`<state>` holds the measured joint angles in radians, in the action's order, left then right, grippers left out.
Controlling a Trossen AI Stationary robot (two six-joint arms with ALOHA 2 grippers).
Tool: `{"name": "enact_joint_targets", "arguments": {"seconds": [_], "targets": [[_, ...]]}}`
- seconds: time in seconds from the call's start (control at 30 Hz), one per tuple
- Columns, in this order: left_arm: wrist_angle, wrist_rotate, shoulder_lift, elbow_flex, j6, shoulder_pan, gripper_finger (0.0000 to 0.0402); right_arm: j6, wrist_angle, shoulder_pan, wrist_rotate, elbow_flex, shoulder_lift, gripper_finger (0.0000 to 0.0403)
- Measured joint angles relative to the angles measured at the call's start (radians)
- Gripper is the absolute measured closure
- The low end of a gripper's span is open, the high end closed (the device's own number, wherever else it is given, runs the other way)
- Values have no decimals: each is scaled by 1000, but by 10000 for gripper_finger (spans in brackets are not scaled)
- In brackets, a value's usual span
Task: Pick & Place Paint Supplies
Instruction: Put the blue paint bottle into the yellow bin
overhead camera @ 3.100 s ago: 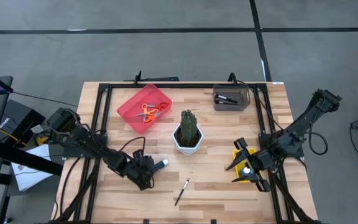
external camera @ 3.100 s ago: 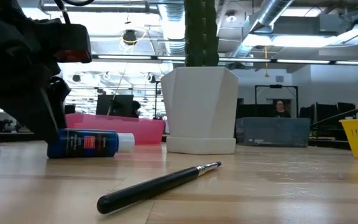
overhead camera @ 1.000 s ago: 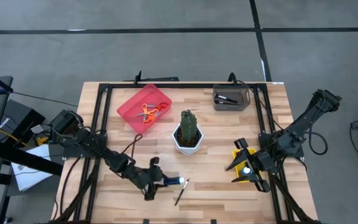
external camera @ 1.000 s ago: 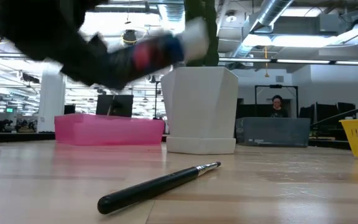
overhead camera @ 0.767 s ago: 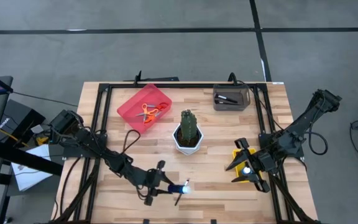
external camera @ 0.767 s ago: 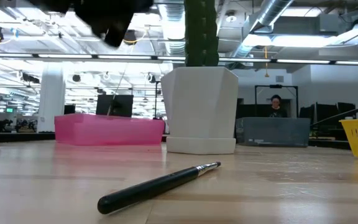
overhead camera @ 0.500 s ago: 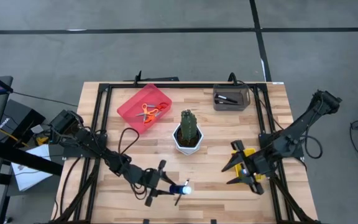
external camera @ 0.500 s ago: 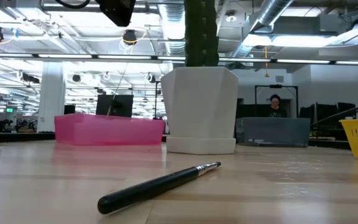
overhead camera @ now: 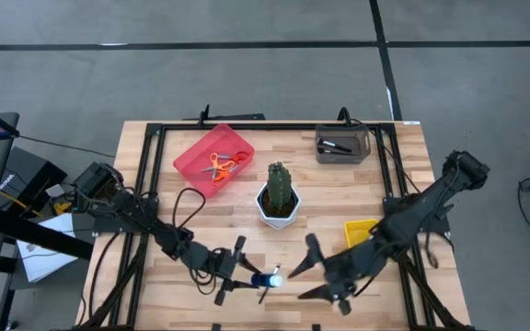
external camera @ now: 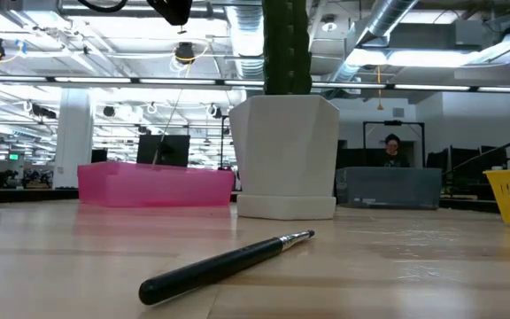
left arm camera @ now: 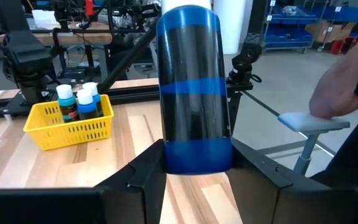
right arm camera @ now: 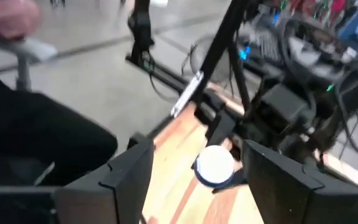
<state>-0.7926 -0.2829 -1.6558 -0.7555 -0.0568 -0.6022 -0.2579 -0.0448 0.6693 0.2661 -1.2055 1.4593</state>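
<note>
Since half a second ago, the right end effector [overhead camera: 312,273] has swung from the yellow basket [overhead camera: 358,233] toward the paint bottle [overhead camera: 266,278], fingers spread. That bottle is pinched in the left end effector [overhead camera: 244,276], above the table [overhead camera: 329,188], near the paintbrush [external camera: 222,263].

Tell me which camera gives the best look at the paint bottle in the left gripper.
Left wrist view: the paint bottle fills it, clamped between the fingers. High view shows it small, right wrist view only its white cap, low view nothing.
</note>
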Motion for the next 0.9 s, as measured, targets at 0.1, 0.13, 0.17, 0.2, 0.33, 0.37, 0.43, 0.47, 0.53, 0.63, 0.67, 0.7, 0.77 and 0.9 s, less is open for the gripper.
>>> {"name": "enact_joint_targets", "arguments": {"seconds": [0.1, 0.13, 0.17, 0.2, 0.33, 0.37, 0.43, 0.47, 0.53, 0.63, 0.67, 0.7, 0.77, 0.9], "targets": [[3, 1, 0, 0, -5, -8, 258, 19, -115, 0, 48, -91, 75, 163], [2, 1, 0, 0, -9, -9, 258, 22, -154, 0, 64, -120, 101, 163], [2, 2, 0, 0, -21, -10, 258, 22, -180, 0, 81, -146, 125, 163], [3, 2, 0, 0, -31, -11, 258, 22, -206, 0, 101, -168, 147, 163], [8, 2, 0, 0, -50, -10, 258, 22, -277, 0, 152, -244, 211, 163], [8, 2, 0, 0, -51, -10, 258, 22, -284, 0, 157, -259, 223, 163], [9, 2, 0, 0, -54, -10, 258, 22, -291, -4, 161, -275, 240, 163], [10, 1, 0, 0, -55, -10, 258, 22, -296, -3, 162, -280, 246, 163], [11, 1, 0, 0, -59, -10, 258, 18, -292, -3, 162, -282, 251, 163], [13, 1, 0, 0, -79, -10, 258, 20, -290, -10, 162, -284, 249, 163], [14, 1, 0, 0, -81, -10, 258, 25, -293, -13, 162, -284, 249, 163], [15, 1, 0, 0, -82, -10, 258, 30, -297, -15, 162, -284, 249, 163], [14, 1, 0, 0, -84, -10, 258, 31, -298, -17, 162, -284, 249, 163], [15, 1, 0, 0, -140, 1, 258, 32, -306, -21, 163, -284, 249, 163]]}}
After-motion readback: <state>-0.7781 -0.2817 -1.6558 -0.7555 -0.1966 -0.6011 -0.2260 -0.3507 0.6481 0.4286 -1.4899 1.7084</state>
